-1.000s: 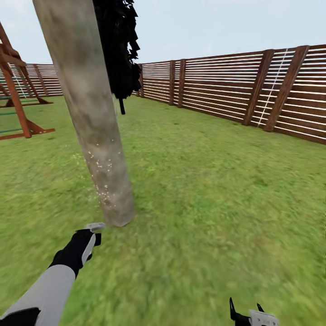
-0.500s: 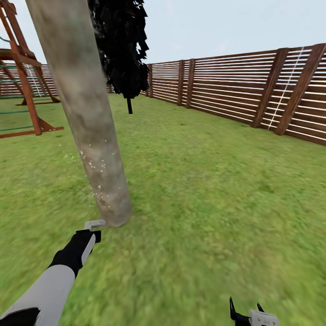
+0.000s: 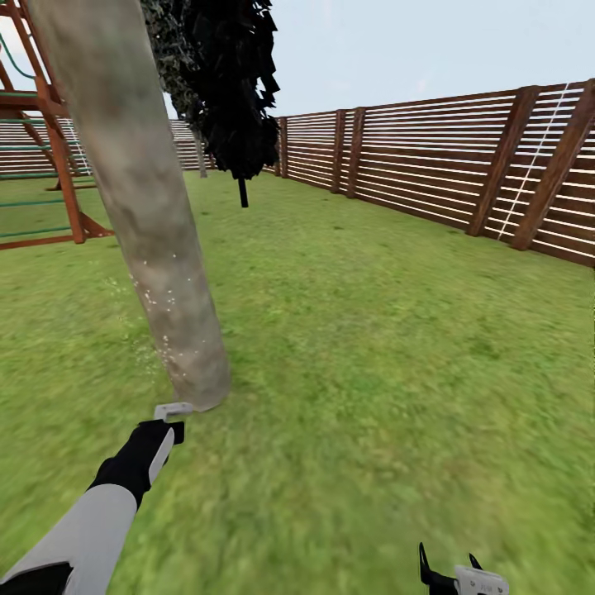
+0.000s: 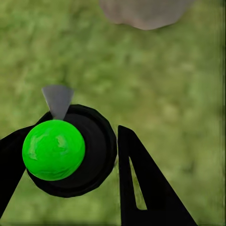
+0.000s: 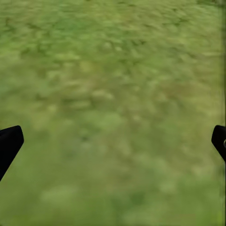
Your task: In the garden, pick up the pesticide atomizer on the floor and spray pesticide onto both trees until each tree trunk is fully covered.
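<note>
Two claws show from the head camera: the left claw [image 3: 169, 420] reaches out low over the grass [image 3: 372, 347] with a grey nozzle [image 3: 173, 410] poking from it just beside the foot of the leaning tree trunk [image 3: 145, 215], whose lower bark carries whitish specks [image 3: 157, 302], while the right claw [image 3: 450, 570] hangs low near the wooden fence [image 3: 463, 165] side. In the left wrist view the claw pinches the sprayer [image 4: 70, 150], green ball and black cap between its fingers [image 4: 141, 188], nozzle aimed at the trunk base. In the right wrist view the fingertips [image 5: 9, 143] stand spread wide over bare grass.
</note>
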Controlling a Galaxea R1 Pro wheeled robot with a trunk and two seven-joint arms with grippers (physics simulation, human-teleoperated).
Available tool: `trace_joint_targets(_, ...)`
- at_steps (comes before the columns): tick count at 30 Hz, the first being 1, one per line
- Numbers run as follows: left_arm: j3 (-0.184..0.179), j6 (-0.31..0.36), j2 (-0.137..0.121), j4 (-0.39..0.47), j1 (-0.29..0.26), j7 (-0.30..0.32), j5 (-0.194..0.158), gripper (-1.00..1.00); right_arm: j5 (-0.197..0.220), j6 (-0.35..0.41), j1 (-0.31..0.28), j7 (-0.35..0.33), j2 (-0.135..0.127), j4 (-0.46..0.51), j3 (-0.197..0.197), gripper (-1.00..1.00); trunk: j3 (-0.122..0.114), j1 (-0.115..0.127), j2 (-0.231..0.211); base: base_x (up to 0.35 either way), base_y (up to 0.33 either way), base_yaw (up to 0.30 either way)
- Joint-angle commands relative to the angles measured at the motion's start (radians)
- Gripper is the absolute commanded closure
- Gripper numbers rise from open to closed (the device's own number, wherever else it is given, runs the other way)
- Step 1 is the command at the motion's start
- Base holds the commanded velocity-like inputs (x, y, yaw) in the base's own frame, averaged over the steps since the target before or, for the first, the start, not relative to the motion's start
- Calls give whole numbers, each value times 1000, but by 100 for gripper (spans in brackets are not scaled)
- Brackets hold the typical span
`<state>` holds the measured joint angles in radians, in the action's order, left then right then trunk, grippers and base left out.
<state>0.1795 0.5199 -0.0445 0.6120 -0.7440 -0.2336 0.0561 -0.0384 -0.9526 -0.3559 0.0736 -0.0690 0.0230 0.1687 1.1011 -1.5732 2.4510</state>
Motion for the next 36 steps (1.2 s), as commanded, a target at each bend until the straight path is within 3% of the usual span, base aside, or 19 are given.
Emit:
trace_joint_targets(1, 0, 0, 0, 0, 0, 0, 1, 100, 0, 0, 0, 0, 0, 0, 0, -100, 0, 0, 0, 0, -273, 0)
trace_joint_targets(12, 0, -1, -1, 0, 0, 1, 3, 100, 0, -2, 0, 0, 0, 0, 0, -100, 0, 0, 0, 111, -248, 4)
trace_joint_targets(29, -1, -4, 1, -8, 1, -3, 1, 100, -1, -2, 0, 0, 0, 0, 0, -100, 0, 0, 0, 175, -228, 262)
trace_joint_targets(36, -2, -5, 1, -9, 1, -3, 1, 100, 0, -2, 0, 0, 0, 0, 0, -100, 0, 0, 0, 161, -235, 34)
